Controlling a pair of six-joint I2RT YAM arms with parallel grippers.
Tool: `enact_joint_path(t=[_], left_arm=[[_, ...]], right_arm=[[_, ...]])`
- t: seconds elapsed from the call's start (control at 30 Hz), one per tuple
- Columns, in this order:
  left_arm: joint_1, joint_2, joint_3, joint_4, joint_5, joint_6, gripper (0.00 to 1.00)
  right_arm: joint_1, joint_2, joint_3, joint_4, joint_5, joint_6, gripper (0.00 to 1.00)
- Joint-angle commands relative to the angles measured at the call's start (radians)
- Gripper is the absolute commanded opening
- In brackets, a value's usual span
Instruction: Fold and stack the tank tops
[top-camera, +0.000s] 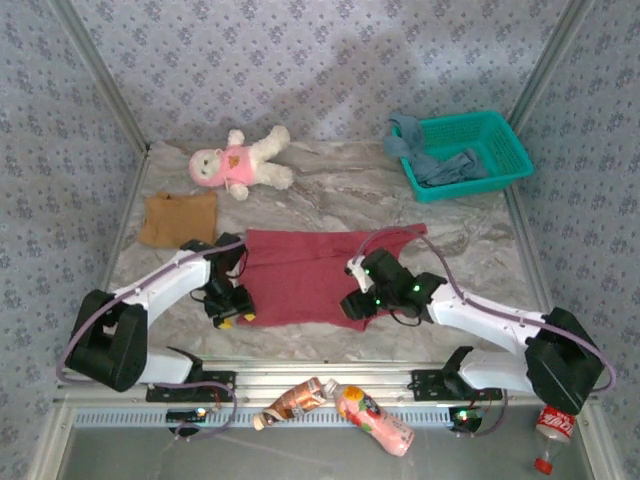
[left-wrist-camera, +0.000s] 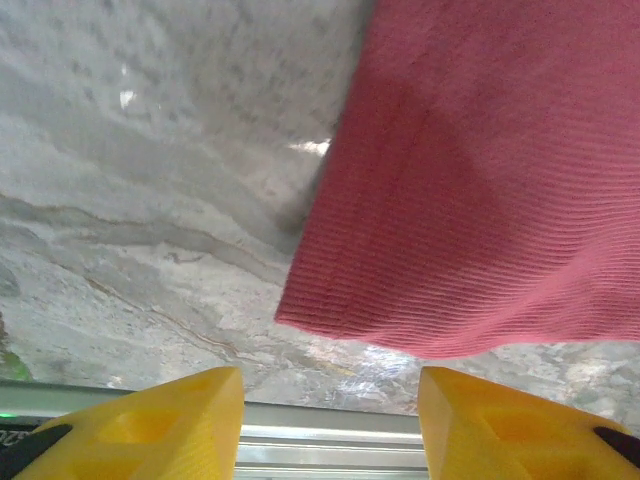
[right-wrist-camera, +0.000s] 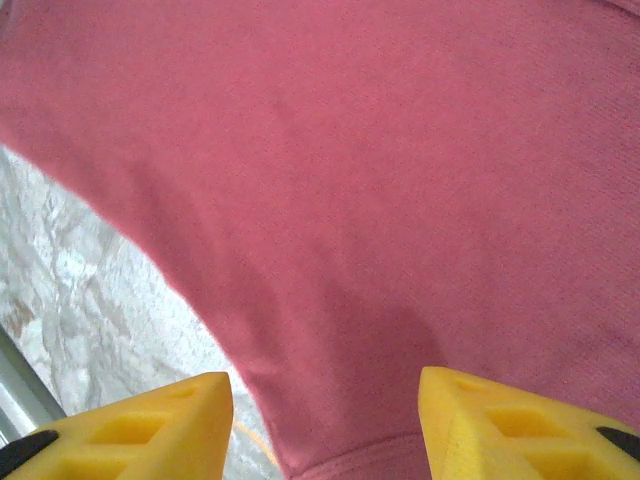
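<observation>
Two grippers noted half open, empty: left gripper (left-wrist-camera: 330, 420) just short of near-left corner of dark red tank top (top-camera: 305, 275), right gripper (right-wrist-camera: 325, 420) over near-right edge. Found spread flat mid-table (top-camera: 480, 260), lying left-right between both; judged equally near.

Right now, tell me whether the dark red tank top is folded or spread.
Spread out. The dark red tank top lies flat as one broad sheet on the table; no fold shows.

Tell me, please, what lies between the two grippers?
The dark red tank top lies spread between the left gripper and right gripper, in the top view.
</observation>
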Motion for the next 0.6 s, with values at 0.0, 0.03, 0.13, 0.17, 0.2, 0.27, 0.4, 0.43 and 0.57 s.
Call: enact_joint_path(t=[0.0,0.03,0.13,0.17,0.2,0.27,0.4,0.43,0.57], left_arm=[[-0.001,-0.038,-0.057,0.081,0.030,-0.113,0.49],[0.000,-0.039,-0.073,0.101,0.030,-0.119,0.49],[0.001,-0.026,-0.097,0.147,0.025,-0.130,0.48],[0.000,-0.023,-0.102,0.160,0.022,-0.133,0.48],[0.000,-0.019,-0.104,0.174,0.018,-0.134,0.48],[0.001,-0.008,-0.098,0.185,0.008,-0.132,0.47],[0.000,0.015,-0.111,0.209,0.014,-0.127,0.44],[-0.004,0.018,-0.116,0.212,0.016,-0.126,0.43],[-0.005,0.020,-0.127,0.220,0.013,-0.124,0.40]], right_arm=[[0.074,-0.024,-0.029,-0.021,0.146,-0.019,0.53],[0.088,-0.007,-0.021,-0.034,0.167,-0.006,0.53],[0.133,0.042,-0.009,-0.051,0.215,0.020,0.52],[0.150,0.048,-0.011,-0.052,0.223,0.028,0.52],[0.159,0.055,-0.019,-0.050,0.220,0.041,0.53],[0.174,0.057,-0.036,-0.038,0.227,0.061,0.52],[0.190,0.084,-0.045,-0.051,0.237,0.112,0.52],[0.195,0.098,-0.045,-0.056,0.235,0.131,0.52],[0.229,0.145,-0.038,-0.067,0.264,0.165,0.51]])
